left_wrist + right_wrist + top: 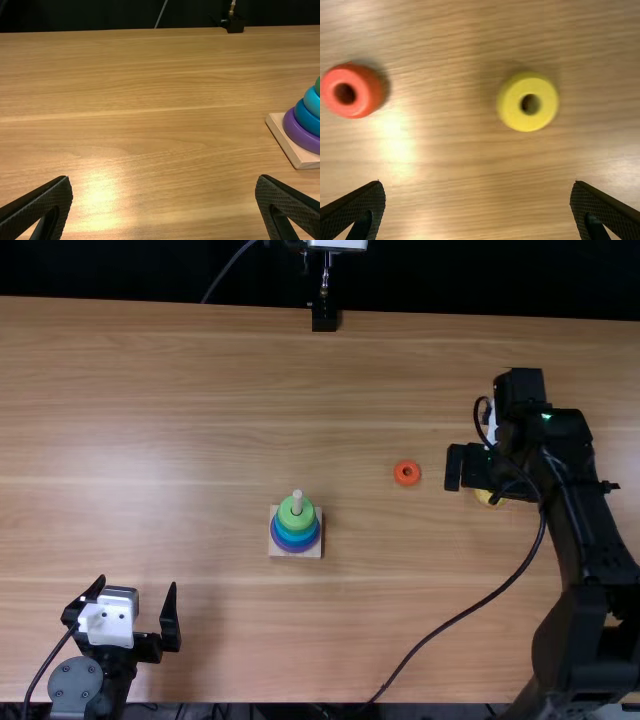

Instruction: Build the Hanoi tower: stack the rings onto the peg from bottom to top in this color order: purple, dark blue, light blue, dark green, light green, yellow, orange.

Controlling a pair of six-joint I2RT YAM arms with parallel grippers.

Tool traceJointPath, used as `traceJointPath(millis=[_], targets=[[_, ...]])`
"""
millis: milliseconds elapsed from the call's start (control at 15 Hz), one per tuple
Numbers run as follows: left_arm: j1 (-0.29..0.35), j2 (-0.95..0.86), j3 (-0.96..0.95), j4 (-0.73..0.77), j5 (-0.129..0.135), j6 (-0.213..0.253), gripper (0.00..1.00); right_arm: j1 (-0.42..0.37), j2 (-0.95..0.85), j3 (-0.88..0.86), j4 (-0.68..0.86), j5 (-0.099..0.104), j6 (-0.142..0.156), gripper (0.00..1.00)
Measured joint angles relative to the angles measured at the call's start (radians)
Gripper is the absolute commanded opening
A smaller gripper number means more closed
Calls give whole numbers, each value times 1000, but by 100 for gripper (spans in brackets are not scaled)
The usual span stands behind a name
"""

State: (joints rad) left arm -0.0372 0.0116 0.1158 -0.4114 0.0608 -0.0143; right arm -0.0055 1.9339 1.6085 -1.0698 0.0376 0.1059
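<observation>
Betw. the fingers (pixel 365 205) of the right gripper (pixel 477 185) nothing is held; they are spread wide apart, w/ more room than the width of one ring. Near them, on the table (pixel 150 390), the yellow ring (pixel 547 102) lies flat, at approx. 3 o'clock from the tower in the top view. It is judged to be light, stiff and not fragile, prob. painted wood, so a moderate squeeze should be enough. The rounded edge may be slippery; therefore the grip is best taken across the outer wall, at two opp. sides and low down, so that the hole is left free for the peg (pixel 297 502). If it is pinched too high, the ring could tilt or slip out. The orange ring (pixel 367 90), at 2 o'clock from the tower, lies flat too & should be handled in the same way, after the yellow one. On the square base (pixel 313 552), the purple ring (pixel 300 134), the dark blue ring (pixel 306 119) and the light blue ring (pixel 312 102) are stacked, w/ green on top. At 8 o'clock from the tower, the left gripper (pixel 165 180) is opened wide, also empty.
</observation>
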Motion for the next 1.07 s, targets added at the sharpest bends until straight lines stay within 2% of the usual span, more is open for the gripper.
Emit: traceJointPath(millis=[267, 600, 867, 1067], targets=[[0, 0, 0, 0, 0, 0, 100, -57, 5, 0, 8, 0, -3, 100], [0, 0, 0, 0, 0, 0, 100, -98, 96, 1, 51, -5, -3, 100], [0, 0, 0, 0, 0, 0, 100, -120, 97, 1, 114, -48, -3, 100], [0, 0, 0, 0, 0, 1, 100, -120, 146, 1, 122, -56, -3, 100]])
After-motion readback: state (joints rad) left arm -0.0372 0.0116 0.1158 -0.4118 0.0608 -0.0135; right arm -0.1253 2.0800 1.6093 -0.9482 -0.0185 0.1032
